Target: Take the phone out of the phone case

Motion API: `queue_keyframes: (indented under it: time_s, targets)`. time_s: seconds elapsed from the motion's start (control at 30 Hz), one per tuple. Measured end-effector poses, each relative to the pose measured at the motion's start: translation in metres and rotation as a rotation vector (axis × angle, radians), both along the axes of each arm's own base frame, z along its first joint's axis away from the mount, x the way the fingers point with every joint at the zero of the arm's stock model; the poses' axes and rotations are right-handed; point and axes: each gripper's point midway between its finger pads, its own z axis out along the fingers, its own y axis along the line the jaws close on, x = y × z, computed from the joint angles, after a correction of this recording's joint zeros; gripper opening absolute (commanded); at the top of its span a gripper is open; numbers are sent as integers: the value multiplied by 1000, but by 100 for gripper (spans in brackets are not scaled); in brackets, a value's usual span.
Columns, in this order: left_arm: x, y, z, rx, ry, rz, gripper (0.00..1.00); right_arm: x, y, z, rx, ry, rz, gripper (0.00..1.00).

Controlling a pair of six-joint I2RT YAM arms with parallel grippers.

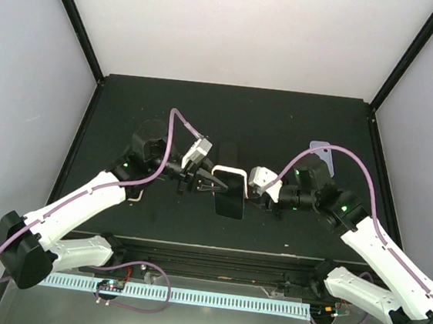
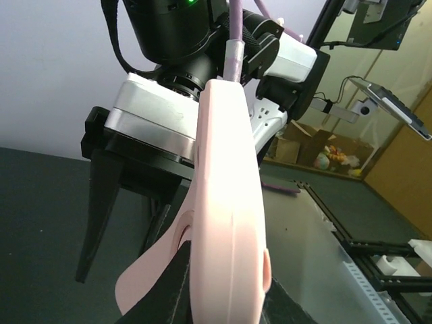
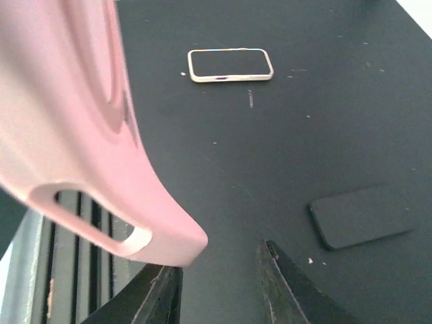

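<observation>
Presently, your left gripper has its fingers closed tight on the pink case, which rises edge-on from between them in the left wrist view. It is a thick, smooth, pale pink shell with rounded corners, and a soft lip flares outward low on one side. The right wrist view shows you its back, with a long rounded camera cutout near one corner. The rails at the table's edge show straight through that cutout. From above, the case is held up over the middle of the table between the two grippers, its pink rim curled along the far end of a dark, glossy phone. How much of the phone sits inside the case cannot be told.

Your right gripper stands part open, its two black fingers spread with bare table showing between them. They hold nothing. The case's lower corner hangs just above the fingertip at the left of that view; contact there cannot be confirmed.

Further out on the black table lie two flat items, well apart. One is a rectangle with a pale rim and a dark face; the other is a plain dark slab nearer the right fingers. A small translucent bluish piece lies beyond the right arm in the top view.
</observation>
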Motion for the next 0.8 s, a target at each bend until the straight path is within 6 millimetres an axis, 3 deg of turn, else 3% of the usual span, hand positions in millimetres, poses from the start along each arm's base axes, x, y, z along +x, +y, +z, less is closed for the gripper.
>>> queue_keyframes:
  time_s: [0.2,0.43,0.63,0.8]
  targets:
    - [3,-1,0,-2,-11,19,2,14,0,1,4,0,-73,36]
    - [3,1,4,-2,-32,32,2,4,3,4,19,78,-32,47]
    - [6,3,13,-16,-55,48,2,-9,17,32,101,143,55,48]
    - [7,2,14,-21,-62,55,2,0,21,46,126,184,6,48]
